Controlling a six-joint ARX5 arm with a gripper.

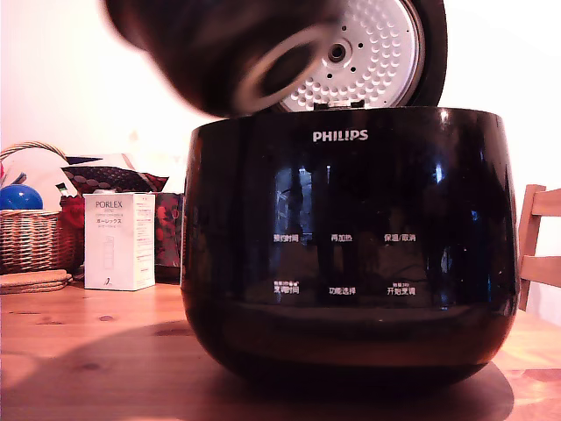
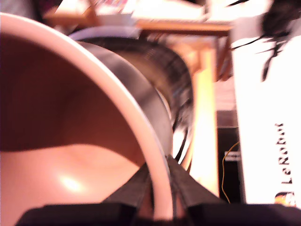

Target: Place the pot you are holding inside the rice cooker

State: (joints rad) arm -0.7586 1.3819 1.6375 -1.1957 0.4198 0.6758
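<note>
The pot hangs up in the air above the rice cooker, toward the exterior view's left of the open top, tipped well over on its side and smeared with motion blur; what reads through the blur is a dark, rounded body and a pale ring on its underside turned toward the raised lid; it is clear of the cooker's body and not yet inside it. From the wrist view the pot fills most of the picture: a thin, light-catching flared rim sweeps across in an arc, the inside is smooth and glows reddish-brown under the warm light with one bright glint low down, and the outer wall beside the rim looks grey and metallic. The gripper pinches that rim, one dark finger inside the pot and one outside, pressed against the thin edge between them. The cooker itself is broad, glossy black, rounded at the base, with a white PHILIPS logo and two rows of white Chinese labels on its front; its lid stands upright behind, showing a dimpled silver plate. It sits on a wooden table; behind, at the exterior view's left, are a white PORLEX box and a wicker basket.
</note>
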